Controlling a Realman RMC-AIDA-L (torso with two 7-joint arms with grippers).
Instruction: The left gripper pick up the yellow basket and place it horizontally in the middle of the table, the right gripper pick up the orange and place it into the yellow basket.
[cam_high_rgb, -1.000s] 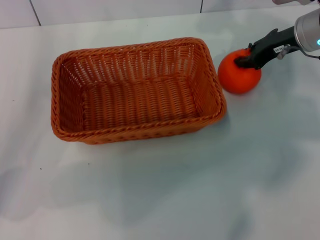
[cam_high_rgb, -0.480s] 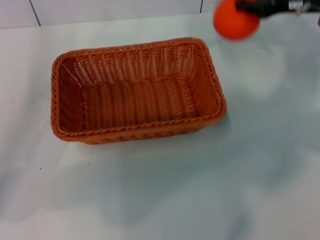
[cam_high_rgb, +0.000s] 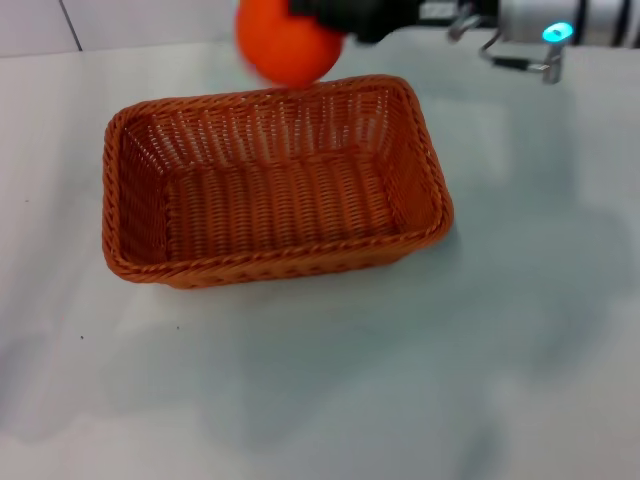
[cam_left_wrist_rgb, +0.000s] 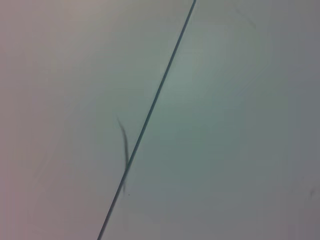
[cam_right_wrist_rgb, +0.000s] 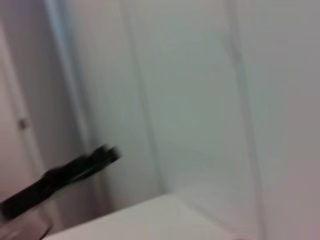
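Note:
The basket (cam_high_rgb: 275, 180), orange-brown wicker, lies lengthwise across the middle of the white table (cam_high_rgb: 400, 380) and is empty. My right gripper (cam_high_rgb: 315, 12) is shut on the orange (cam_high_rgb: 285, 42) and holds it in the air above the basket's far rim. The silver arm part with the glowing blue ring (cam_high_rgb: 555, 30) reaches in from the upper right. A black finger (cam_right_wrist_rgb: 60, 177) shows in the right wrist view against a pale wall. My left gripper is out of view; the left wrist view shows only a pale surface with a thin dark seam (cam_left_wrist_rgb: 150, 115).
White tabletop lies open in front of the basket and on both sides of it. A tiled wall (cam_high_rgb: 200, 20) runs along the table's far edge.
My right gripper has lifted the orange from the table beside the basket's right end and carried it up and left, to above the basket's far rim. The basket has not moved.

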